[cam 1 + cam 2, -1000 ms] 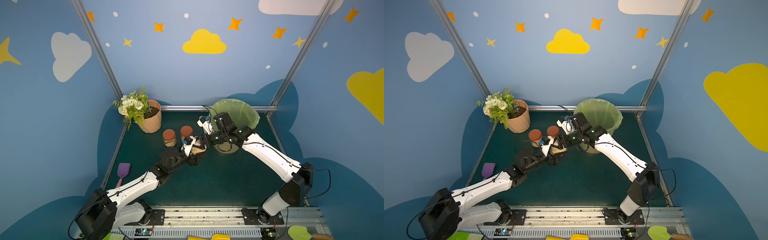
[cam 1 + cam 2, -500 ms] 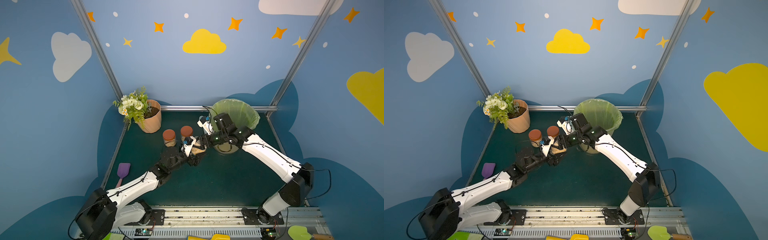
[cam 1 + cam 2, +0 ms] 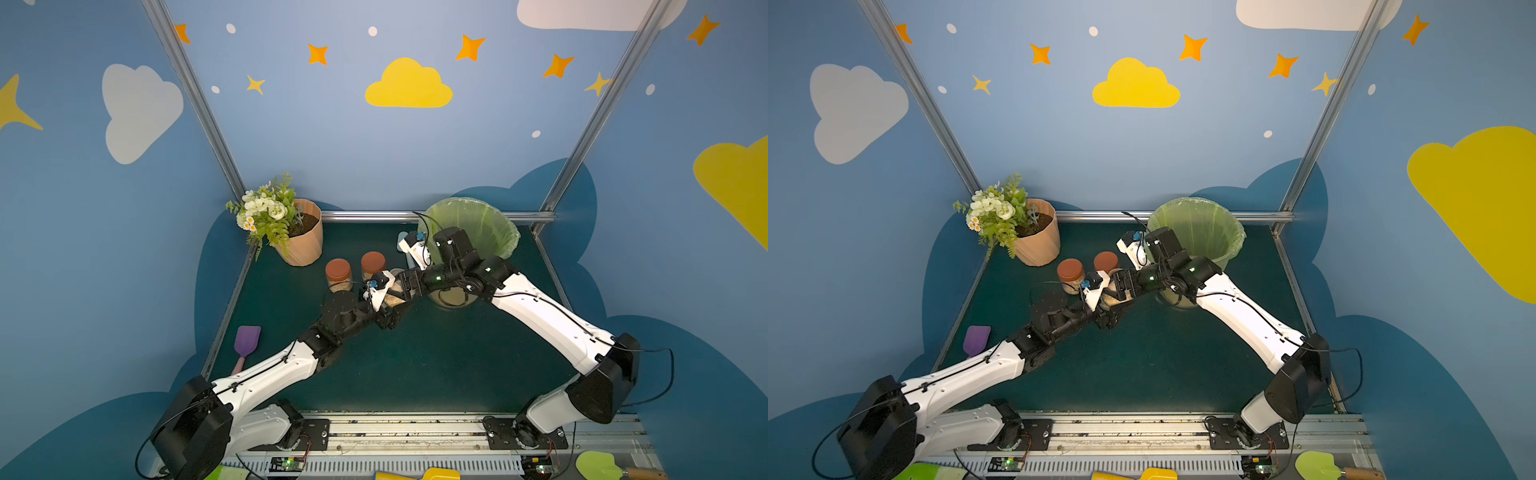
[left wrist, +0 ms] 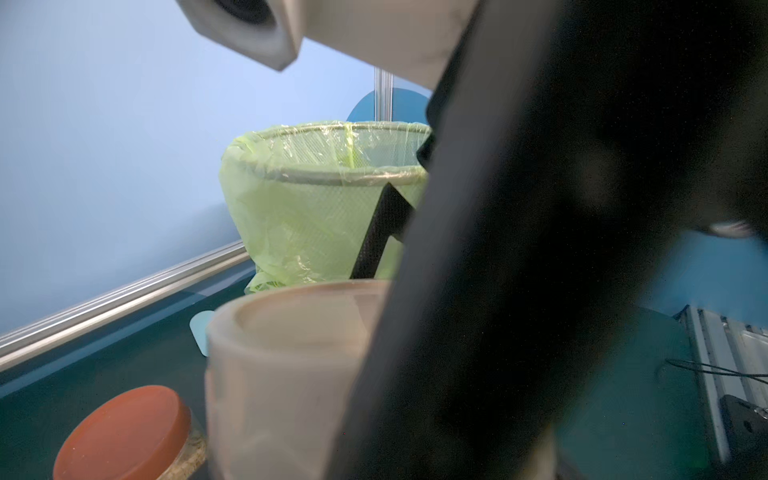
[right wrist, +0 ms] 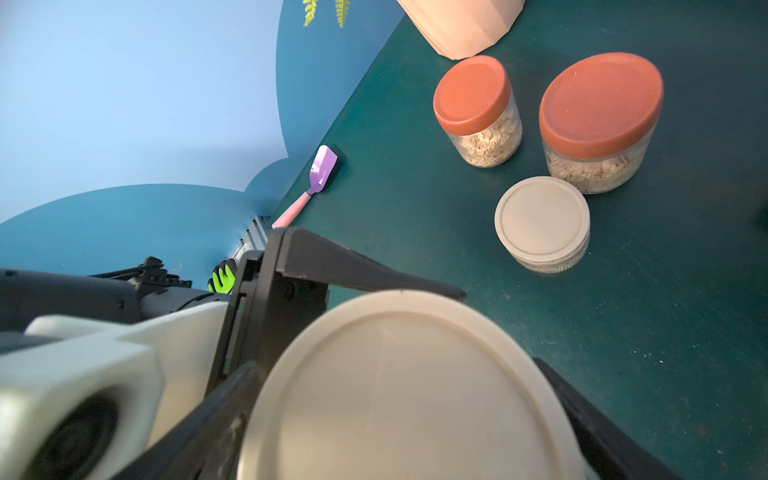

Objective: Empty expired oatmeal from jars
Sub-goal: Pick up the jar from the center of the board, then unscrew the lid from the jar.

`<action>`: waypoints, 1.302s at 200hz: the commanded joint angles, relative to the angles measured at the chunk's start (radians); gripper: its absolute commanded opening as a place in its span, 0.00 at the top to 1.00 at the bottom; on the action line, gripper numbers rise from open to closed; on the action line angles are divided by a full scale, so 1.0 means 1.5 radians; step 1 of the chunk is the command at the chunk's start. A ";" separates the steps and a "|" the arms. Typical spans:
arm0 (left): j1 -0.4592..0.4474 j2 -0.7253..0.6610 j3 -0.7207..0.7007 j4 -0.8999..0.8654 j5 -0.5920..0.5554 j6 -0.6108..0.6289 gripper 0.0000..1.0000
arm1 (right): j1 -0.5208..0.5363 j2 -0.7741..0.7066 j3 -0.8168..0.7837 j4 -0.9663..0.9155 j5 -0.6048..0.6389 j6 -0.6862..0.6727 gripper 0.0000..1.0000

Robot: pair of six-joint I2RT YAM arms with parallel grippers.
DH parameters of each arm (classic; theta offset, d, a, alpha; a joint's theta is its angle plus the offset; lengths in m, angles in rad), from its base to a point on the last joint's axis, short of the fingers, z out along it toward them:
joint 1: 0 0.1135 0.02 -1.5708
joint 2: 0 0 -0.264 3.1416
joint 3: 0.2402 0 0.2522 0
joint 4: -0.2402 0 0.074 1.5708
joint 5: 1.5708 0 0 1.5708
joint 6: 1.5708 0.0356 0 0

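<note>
My left gripper (image 3: pixel 390 309) is shut on a clear jar of oatmeal (image 3: pixel 392 299) with a beige lid (image 5: pixel 399 395), held just above the mat. My right gripper (image 3: pixel 405 283) comes in from the bin side. Its jaws are open, one on each side of that lid (image 4: pixel 291 353). Two more jars with rust-red lids (image 3: pixel 338 272) (image 3: pixel 372 262) stand behind, and oatmeal shows through their walls (image 5: pixel 490 145) (image 5: pixel 590 170). A loose beige lid (image 5: pixel 542 220) lies flat on the mat beside them.
The bin with the green liner (image 3: pixel 469 210) stands at the back right, right behind my right wrist. The peach flowerpot (image 3: pixel 305 245) is at the back left. A purple spatula (image 3: pixel 246 340) lies by the left edge. A pale blue object (image 3: pixel 402 241) lies by the bin.
The right gripper's jaws have spread apart around the beige lid. Both arms and the held jar stay almost where they were.
</note>
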 commanded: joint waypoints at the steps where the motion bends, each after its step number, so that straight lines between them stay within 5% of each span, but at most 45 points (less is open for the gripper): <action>1: 0.002 0.006 0.025 0.049 -0.009 0.011 0.84 | 0.008 -0.022 -0.008 0.009 -0.016 0.004 0.03; 144: 0.024 -0.032 0.033 0.016 -0.014 0.082 0.90 | -0.061 -0.127 -0.059 -0.077 -0.015 0.088 0.03; 184: 0.012 -0.045 0.068 -0.045 -0.010 0.186 0.89 | -0.126 -0.078 0.025 -0.211 -0.126 0.163 0.03; 260: 0.004 -0.035 0.105 -0.115 -0.020 0.278 0.88 | -0.127 0.058 0.266 -0.429 -0.135 0.137 0.03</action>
